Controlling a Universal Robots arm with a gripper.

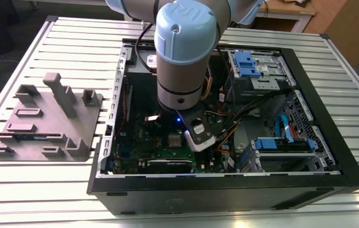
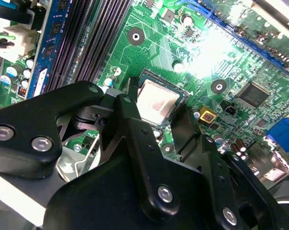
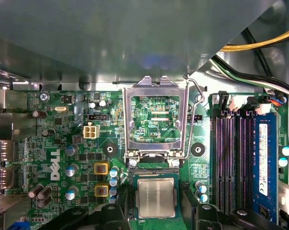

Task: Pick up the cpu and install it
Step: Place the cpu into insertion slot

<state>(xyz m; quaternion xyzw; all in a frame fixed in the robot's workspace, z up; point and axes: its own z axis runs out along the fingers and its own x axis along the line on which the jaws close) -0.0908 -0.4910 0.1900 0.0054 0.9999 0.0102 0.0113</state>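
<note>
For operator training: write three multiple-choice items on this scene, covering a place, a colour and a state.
1. Where is the cpu?
A. on the grey fixture
B. on the motherboard, beside the socket frame
C. on the table

2. What colour is the memory stick?
A. red
B. blue
C. yellow

3. How does the socket frame stand?
A. shut over the cpu
B. taken off
C. swung open

Key: 1 B, both wrist views show it on the green board. 2 B, its face is blue. 3 C, bare board shows through it, beside the cpu.
</note>
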